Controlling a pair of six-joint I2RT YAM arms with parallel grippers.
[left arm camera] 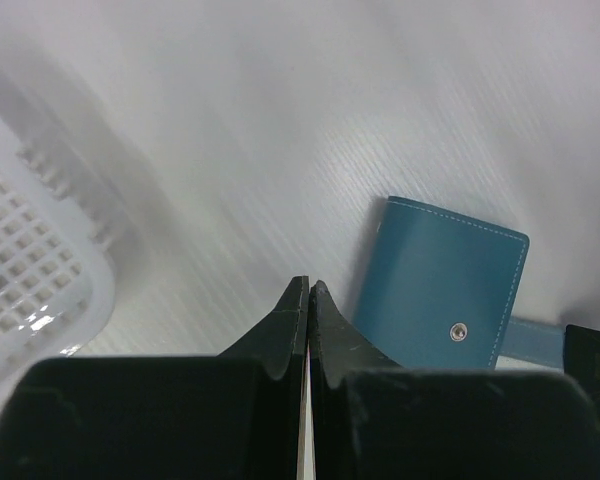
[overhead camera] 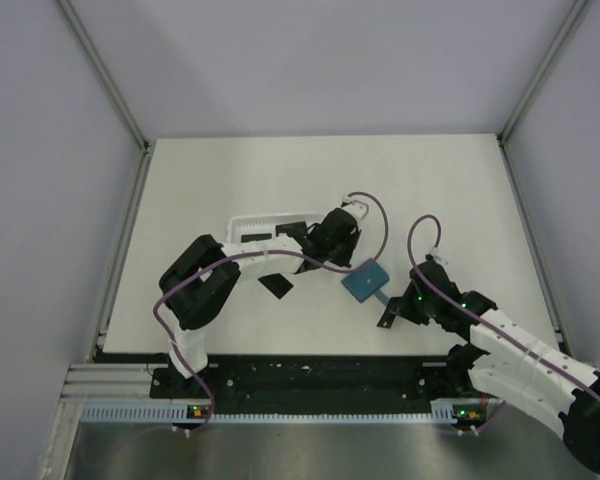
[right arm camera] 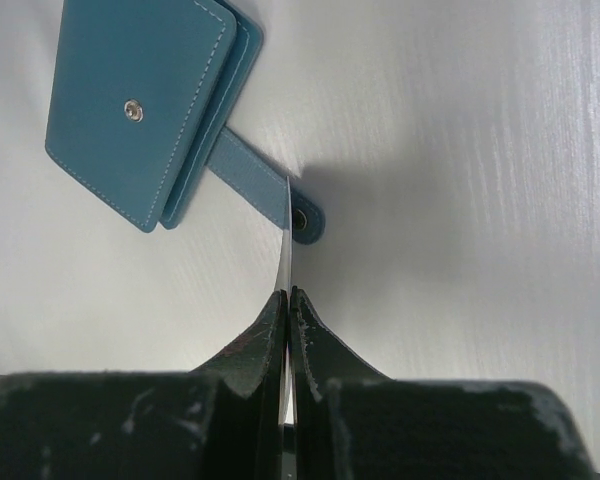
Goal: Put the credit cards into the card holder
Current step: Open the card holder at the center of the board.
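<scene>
The teal-blue card holder (overhead camera: 365,282) lies closed on the white table, its strap out toward the right arm. It also shows in the left wrist view (left arm camera: 440,285) and the right wrist view (right arm camera: 140,110). My right gripper (overhead camera: 400,305) (right arm camera: 288,292) is shut on a black credit card (overhead camera: 388,315), seen edge-on (right arm camera: 286,235), with its tip at the strap's snap (right arm camera: 305,215). My left gripper (overhead camera: 342,258) (left arm camera: 308,285) is shut and empty, just left of the holder. Another black card (overhead camera: 276,285) lies flat on the table under the left arm.
A long white basket tray (overhead camera: 250,220) (left arm camera: 30,270) stands behind the left arm; a dark flat shape (overhead camera: 295,229) lies in it, partly hidden by the arm. Grey walls enclose the table on three sides.
</scene>
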